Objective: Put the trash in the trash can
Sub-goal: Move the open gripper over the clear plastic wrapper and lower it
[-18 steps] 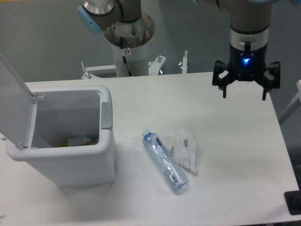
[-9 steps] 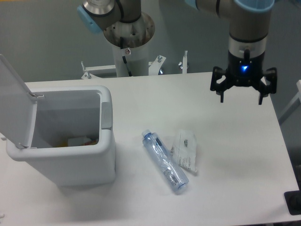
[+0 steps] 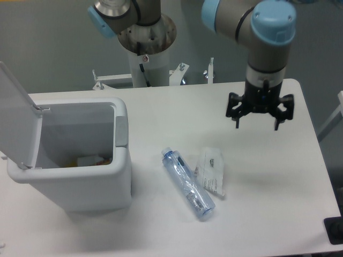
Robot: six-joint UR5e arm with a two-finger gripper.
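Two pieces of trash lie on the white table: a clear blue-tinted bottle (image 3: 187, 184) with its blue cap toward the upper left, and a flat clear wrapper (image 3: 211, 171) with small dark print just to its right. The trash can (image 3: 75, 184), a large white bin, stands at the left with its lid (image 3: 15, 120) swung up and open. My gripper (image 3: 256, 126) hangs open and empty above the table, up and to the right of the wrapper, well apart from both pieces.
Some coloured items lie at the bottom of the bin (image 3: 91, 160). The arm's base column (image 3: 146, 48) and metal brackets (image 3: 179, 72) stand at the table's back edge. A black object (image 3: 335, 230) sits at the lower right corner.
The gripper has moved left and slightly toward the front, closer to the wrapper, staying open. Bottle, wrapper and bin have not moved.
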